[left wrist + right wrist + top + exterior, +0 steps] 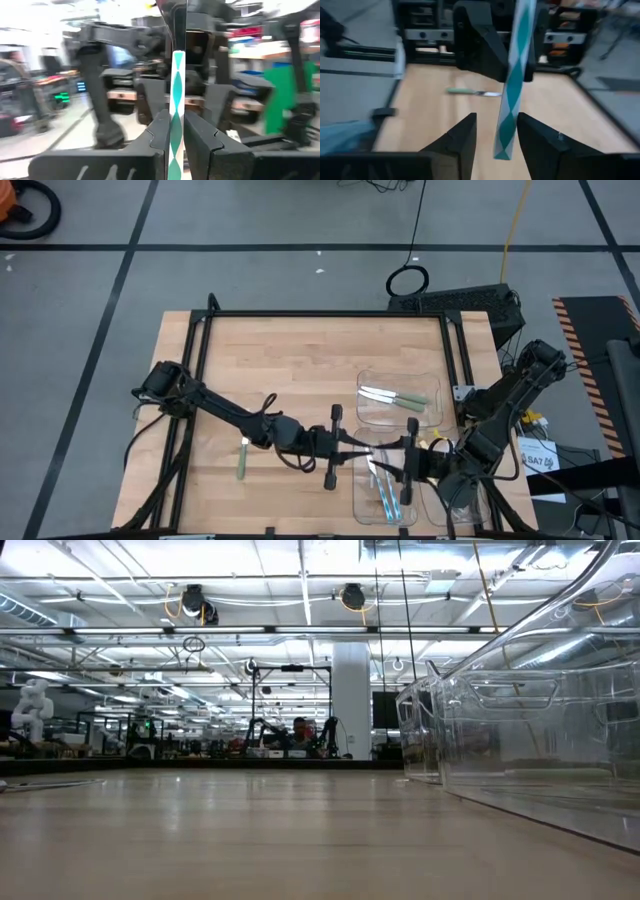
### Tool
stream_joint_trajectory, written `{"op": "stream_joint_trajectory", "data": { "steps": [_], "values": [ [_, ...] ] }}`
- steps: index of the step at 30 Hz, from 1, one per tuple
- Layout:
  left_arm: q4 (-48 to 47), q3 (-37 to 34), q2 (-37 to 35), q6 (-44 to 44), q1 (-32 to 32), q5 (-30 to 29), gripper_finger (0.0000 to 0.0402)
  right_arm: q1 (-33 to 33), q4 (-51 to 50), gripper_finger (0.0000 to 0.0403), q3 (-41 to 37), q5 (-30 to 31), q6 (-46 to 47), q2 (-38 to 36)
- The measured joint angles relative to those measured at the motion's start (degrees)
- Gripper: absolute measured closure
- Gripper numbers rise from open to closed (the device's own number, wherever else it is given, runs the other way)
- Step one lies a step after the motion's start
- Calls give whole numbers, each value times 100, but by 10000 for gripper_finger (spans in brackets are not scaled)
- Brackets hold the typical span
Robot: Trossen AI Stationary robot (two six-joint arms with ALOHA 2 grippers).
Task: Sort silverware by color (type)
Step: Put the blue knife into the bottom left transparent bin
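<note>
Arms: two, left gripper and right gripper
Clear trays: three
Green-handled utensils in the 1 o'clock tray: two
Blue-handled utensils in the 5 o'clock tray: about two
Loose green-handled utensil on the table: one
Striped teal-and-white stick: one

The table is pale, matt wood in narrow strips, the trays clear glossy plastic, the utensils bright polished metal with smooth pastel handles, and the striped teal-and-white handle sits between matt black plastic-looking fingers.
</note>
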Motion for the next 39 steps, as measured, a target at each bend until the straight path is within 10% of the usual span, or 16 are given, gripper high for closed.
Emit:
{"op": "stream_joint_trajectory", "data": {
  "steps": [20, 31, 39],
  "values": [
    [39, 0, 72, 1, -17, -531, 360, -44, 25, 377, 2, 556, -389, 83],
    [349, 0, 65, 59, -75, -549, 360, -182, 113, 210, 2, 512, -494, 230],
    [321, 0, 65, 153, -75, -549, 360, -259, 146, 245, 2, 518, -489, 225]
  ]
}}
